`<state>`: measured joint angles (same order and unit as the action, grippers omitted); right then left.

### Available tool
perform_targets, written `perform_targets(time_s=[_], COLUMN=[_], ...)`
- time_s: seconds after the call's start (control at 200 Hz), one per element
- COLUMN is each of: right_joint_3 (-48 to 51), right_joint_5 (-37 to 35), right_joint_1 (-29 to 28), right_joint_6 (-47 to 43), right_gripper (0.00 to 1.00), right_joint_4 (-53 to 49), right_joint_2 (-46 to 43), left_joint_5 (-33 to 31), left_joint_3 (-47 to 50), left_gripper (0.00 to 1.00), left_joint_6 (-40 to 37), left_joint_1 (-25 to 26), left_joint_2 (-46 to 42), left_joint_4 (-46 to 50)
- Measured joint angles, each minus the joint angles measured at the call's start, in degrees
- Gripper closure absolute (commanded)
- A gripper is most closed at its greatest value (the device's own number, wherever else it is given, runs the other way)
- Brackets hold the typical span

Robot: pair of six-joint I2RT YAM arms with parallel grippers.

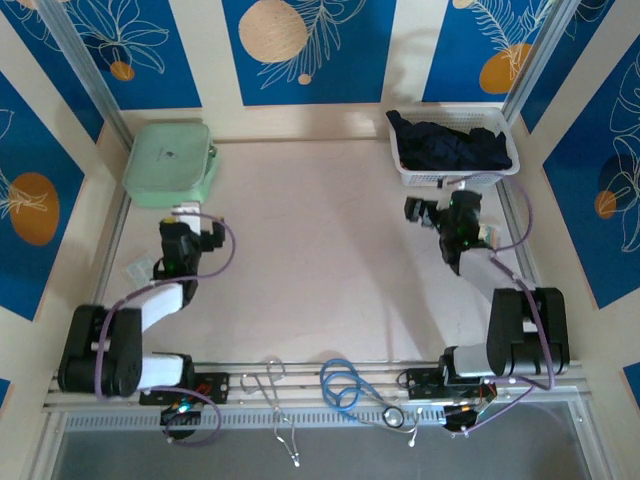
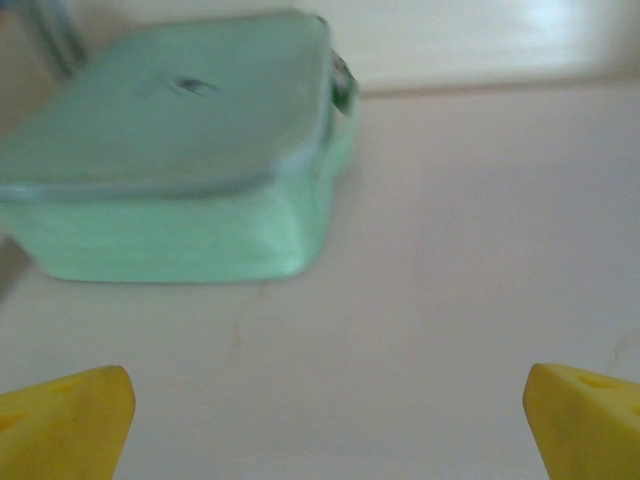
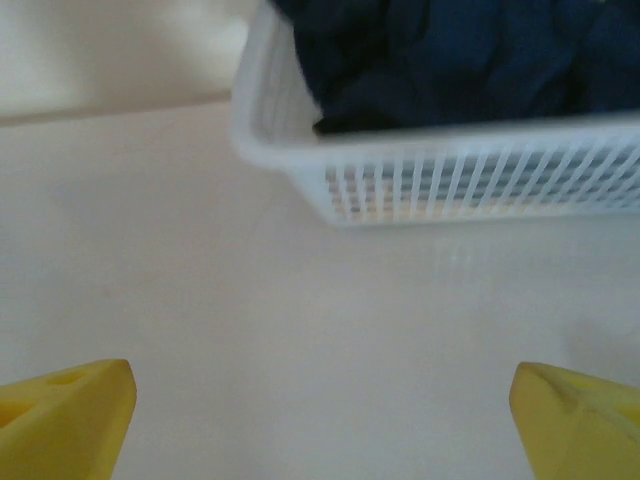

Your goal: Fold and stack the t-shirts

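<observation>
Navy t-shirts (image 1: pixel 452 145) lie heaped in the basket (image 1: pixel 455 180), none folded; right gripper (image 3: pixel 320 415) near it, left gripper (image 2: pixel 325 415) well apart, both gaping empty.

Arms (image 1: pixel 160 300) black joints, white links; purple cables (image 1: pixel 228 245); yellow tool fingertips (image 2: pixel 65 420), seemingly wedge-shaped

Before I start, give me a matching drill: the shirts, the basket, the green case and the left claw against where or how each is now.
Column one:
1 t-shirts
2 basket
3 mint-green case
4 left claw

Column two:
A open, holding nothing
B far left
C white lattice, far right
D dark unfolded heap

Pairs: 1-D, 2-C, 3-B, 4-A
</observation>
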<state>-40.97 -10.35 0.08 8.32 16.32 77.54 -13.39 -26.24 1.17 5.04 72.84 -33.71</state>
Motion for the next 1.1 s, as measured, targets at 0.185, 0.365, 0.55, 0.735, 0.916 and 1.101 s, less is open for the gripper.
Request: perform_targets(time_s=[0.185, 0.365, 0.55, 0.735, 0.916, 1.101], right_joint_3=[-17.79, -41.42, -63.89, -84.48, -100.04, -103.45], right_joint_5=[-2.82, -2.99, -3.34, -5.70, -8.85, -11.39], right_joint_1=[-0.26, 0.37, 1.29, 2.21, 2.43, 2.69], right_joint_6=[2.82, 3.50, 2.99, 1.31, 0.63, 1.33], right_gripper=[0.08, 0.01, 0.03, 0.06, 0.11, 0.62], right_joint_4=[-19.54, -35.78, -47.04, -56.94, -64.06, -66.16], right_joint_2=[-0.11, 12.00, 31.06, 50.42, 64.08, 68.52], left_joint_5=[-4.04, -3.78, -1.18, 2.38, 4.66, 5.49], left_joint_3=[-16.79, -24.15, -26.53, -29.33, -30.75, -30.95], left_gripper=[0.01, 0.01, 0.01, 0.01, 0.00, 0.01], left_joint_6=[9.20, 17.57, 21.49, 22.36, 22.36, 22.34], left_joint_1=[0.02, 0.13, 0.68, 1.29, 2.58, 3.28], left_joint_2=[-6.45, -6.38, -5.79, -5.64, -5.60, -5.62], left_joint_4=[22.73, 41.44, 54.80, 61.55, 65.42, 66.79])
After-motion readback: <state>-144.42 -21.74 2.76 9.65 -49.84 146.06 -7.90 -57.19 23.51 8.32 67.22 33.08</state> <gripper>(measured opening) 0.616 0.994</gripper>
